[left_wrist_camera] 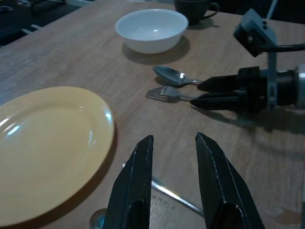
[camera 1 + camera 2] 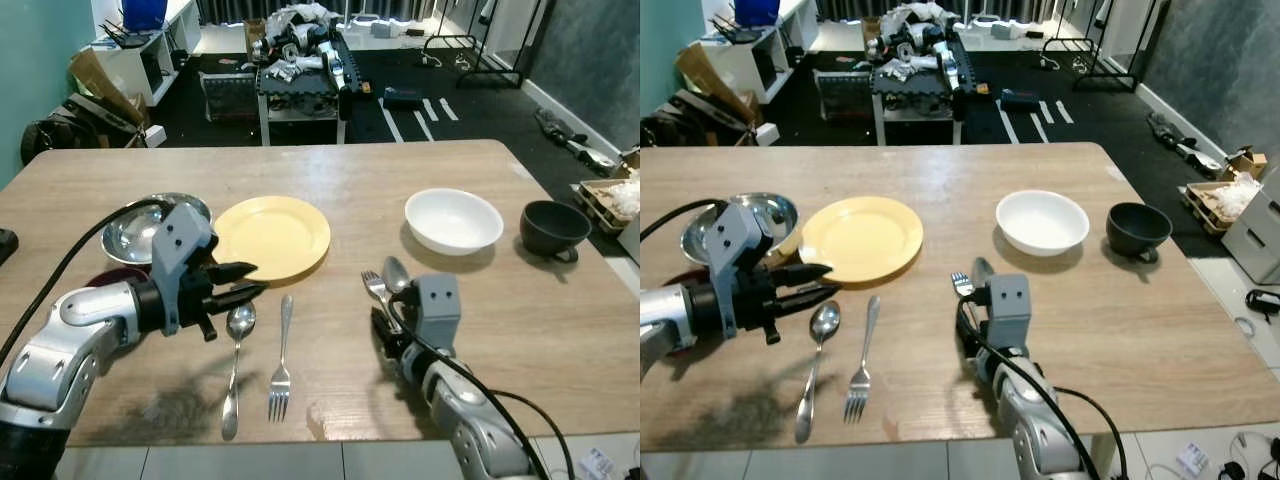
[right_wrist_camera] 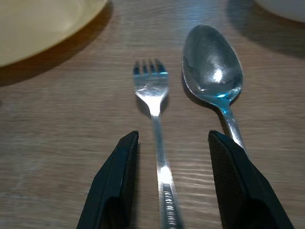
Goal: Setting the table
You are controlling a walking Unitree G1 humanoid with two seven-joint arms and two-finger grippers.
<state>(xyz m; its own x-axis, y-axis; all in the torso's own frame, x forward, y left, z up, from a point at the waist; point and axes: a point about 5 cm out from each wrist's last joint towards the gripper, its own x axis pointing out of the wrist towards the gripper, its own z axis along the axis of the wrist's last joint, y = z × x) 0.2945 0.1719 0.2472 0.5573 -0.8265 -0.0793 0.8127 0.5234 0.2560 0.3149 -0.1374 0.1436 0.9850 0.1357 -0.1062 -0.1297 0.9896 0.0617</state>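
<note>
Two arms reach over the wooden table [image 2: 330, 180], both low above its top. Using the yellow plate [image 2: 272, 236] as landmark: the left arm comes in from the robot's left, forearm roughly level, and the left gripper [image 2: 248, 281] hangs at the plate's near rim, fingers pointing toward the robot's right, parted and holding nothing. Just below it on the near side of the plate lie a spoon [image 2: 235, 365] and a fork [image 2: 282, 358], side by side and apart, long axes running toward the robot; the spoon's bowl is at the plate end, the fork's tines at the near end. To the plate's right, the right gripper [image 3: 168, 183] points away from the robot, its spread fingers straddling the handle of a second fork [image 3: 153, 102], not visibly touching it. A second spoon [image 3: 213, 71] lies just beside that fork, parallel, tines and bowl both pointing away from the robot. The right wrist view shows this straddle closely, while the eye views hide it behind the wrist camera. Farther right of the plate stand a white bowl [image 2: 453, 220] and a dark cup [image 2: 553, 227]; a steel bowl [image 2: 135, 232] sits at the plate's left.
</note>
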